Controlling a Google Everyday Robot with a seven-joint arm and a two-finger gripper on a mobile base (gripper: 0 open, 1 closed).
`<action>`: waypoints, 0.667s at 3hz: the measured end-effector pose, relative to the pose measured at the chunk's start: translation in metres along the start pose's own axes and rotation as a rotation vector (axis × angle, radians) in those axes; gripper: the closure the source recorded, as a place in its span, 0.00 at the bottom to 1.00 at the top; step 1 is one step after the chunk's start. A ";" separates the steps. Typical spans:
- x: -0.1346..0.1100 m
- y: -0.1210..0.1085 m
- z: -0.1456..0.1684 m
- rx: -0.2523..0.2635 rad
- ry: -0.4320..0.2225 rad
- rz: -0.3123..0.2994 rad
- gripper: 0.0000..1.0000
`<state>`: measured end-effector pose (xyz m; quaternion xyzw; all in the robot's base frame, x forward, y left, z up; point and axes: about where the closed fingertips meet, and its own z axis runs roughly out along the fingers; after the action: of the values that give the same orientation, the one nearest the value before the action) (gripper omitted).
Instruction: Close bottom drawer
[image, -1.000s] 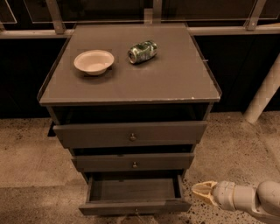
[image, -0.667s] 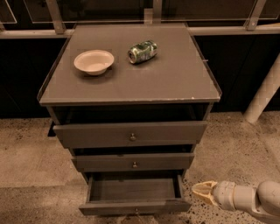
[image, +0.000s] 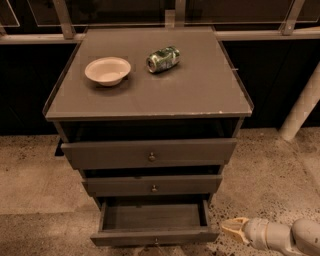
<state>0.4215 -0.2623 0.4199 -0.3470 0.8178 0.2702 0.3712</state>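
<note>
The bottom drawer (image: 154, 220) stands pulled well out at the foot of the grey cabinet (image: 190, 95). The hand (image: 234, 230) sits low just beside the drawer's front right corner, not touching it; it is clenched. This looks like the approach step: next the hand must get in front of the slim panel and push straight back.

No writing can be read anywhere; the print on the green can (image: 163, 59) is illegible. The gripper (image: 230, 229) hovers low at right, just beside the open bottom drawer (image: 152, 218).
</note>
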 end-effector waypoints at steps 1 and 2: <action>0.042 -0.010 0.010 0.008 0.003 0.105 1.00; 0.075 -0.019 0.022 0.020 0.013 0.174 1.00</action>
<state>0.4091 -0.2857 0.3443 -0.2726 0.8498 0.2909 0.3447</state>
